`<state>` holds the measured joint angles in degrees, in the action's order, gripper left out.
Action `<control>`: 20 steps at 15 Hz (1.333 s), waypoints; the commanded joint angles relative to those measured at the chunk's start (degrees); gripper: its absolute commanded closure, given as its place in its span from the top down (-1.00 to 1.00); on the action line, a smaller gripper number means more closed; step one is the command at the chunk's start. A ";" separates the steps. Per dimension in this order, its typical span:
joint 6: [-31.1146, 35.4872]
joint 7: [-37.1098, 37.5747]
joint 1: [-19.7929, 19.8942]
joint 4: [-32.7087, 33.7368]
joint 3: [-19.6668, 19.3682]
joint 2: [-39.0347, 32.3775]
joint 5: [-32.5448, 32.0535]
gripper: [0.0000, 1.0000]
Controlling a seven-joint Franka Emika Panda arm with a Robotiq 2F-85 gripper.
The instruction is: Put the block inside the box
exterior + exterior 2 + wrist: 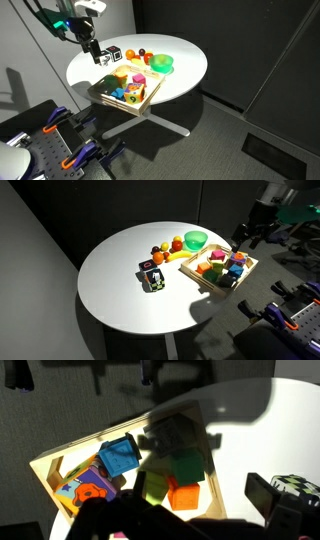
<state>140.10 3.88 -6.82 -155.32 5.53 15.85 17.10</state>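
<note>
Wrist view looks down on the blue block (120, 457), which lies tilted inside the box (48, 468) near one wall. A green block (186, 465) and an orange block (184, 496) lie close beside it, among other coloured pieces. The box sits at the edge of the round white counter (185, 70). In both exterior views the tool (95, 52) hangs in the air above the box, apart from its contents. Its jaws are spread wide and hold nothing. Farther along the counter stand a green bowl (195, 240) and a black-and-white patterned cube (152, 278).
</note>
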 commanded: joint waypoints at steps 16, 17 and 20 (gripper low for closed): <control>-25.61 18.36 1.84 8.90 4.91 15.05 -13.70 1.00; -24.83 18.22 1.79 8.56 4.78 15.96 -13.36 1.00; -24.52 17.44 1.56 8.53 4.97 15.19 -13.13 1.00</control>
<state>115.71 21.55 -5.73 -146.87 10.10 31.04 3.75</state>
